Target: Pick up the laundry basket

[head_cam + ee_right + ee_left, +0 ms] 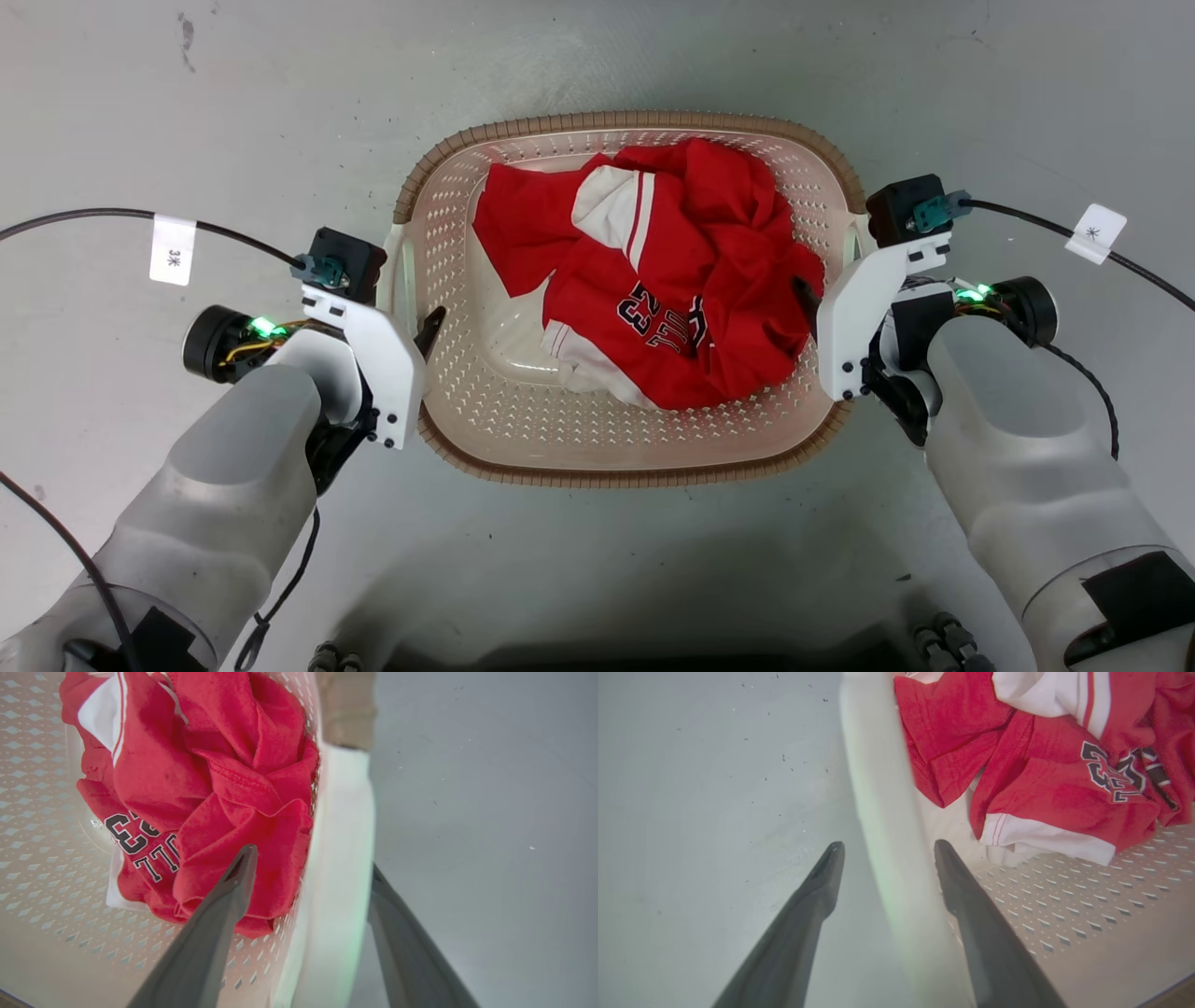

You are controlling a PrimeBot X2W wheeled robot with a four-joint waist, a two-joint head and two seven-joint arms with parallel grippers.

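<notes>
The laundry basket (616, 121) stands on the grey floor, cream with perforated walls and a brown woven-look rim, and holds a crumpled red and white jersey (672, 280). My left gripper (415, 327) is open and straddles the basket's white left handle (878, 788), one finger outside and one inside the wall. On the other side my right gripper (826, 299), also open, straddles the right handle (341, 835). Its inner finger (233, 886) lies against the jersey (233, 788), and the handle partly hides its outer finger.
Grey floor (597, 56) surrounds the basket on all sides. Black cables with white tags (173, 249) run out from both wrists. The dark robot base (616, 653) sits at the bottom edge of the head view.
</notes>
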